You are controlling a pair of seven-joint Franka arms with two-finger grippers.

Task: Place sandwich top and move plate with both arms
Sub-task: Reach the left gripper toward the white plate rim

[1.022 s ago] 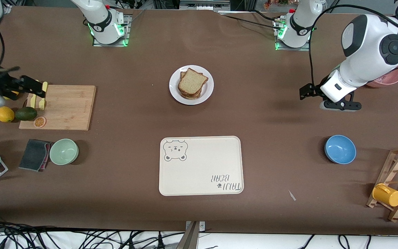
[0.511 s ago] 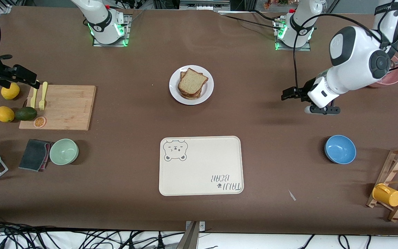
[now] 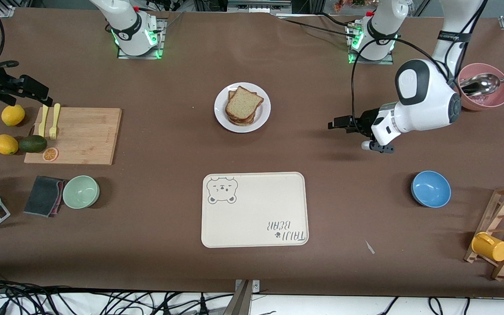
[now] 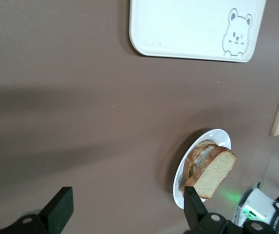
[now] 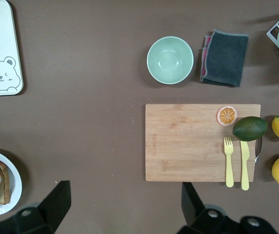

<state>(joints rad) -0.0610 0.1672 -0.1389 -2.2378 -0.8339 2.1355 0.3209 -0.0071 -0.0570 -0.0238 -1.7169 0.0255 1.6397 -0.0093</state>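
Observation:
The white plate (image 3: 263, 118) stands mid-table, closer to the robots' bases than the tray, and carries a stack of bread. The sandwich top (image 3: 243, 102), a speckled brown slice, lies uppermost on that stack. My left gripper (image 3: 336, 124) hangs open and empty over bare table, beside the plate toward the left arm's end. Its wrist view shows the plate (image 4: 179, 189) and sandwich top (image 4: 216, 171) past one finger, with the left gripper (image 4: 124, 212) over bare table. My right gripper (image 3: 37, 91) is open and empty over the table by the cutting board's corner; its own view shows the right gripper (image 5: 124, 202) and the plate (image 5: 16, 181).
The bear-printed tray (image 3: 254, 210) lies nearer the camera than the plate. Toward the right arm's end are a cutting board (image 3: 81, 135) with fork and knife, lemons, an avocado (image 3: 33, 143), a green bowl (image 3: 81, 191) and a cloth. A blue bowl (image 3: 430, 189), pink bowl (image 3: 486, 98) and mug rack (image 3: 503, 232) sit toward the left arm's end.
My left arm has swung in toward the plate, its gripper now much closer to it. My right gripper has drawn back from over the cutting board toward the bases. Both stayed open.

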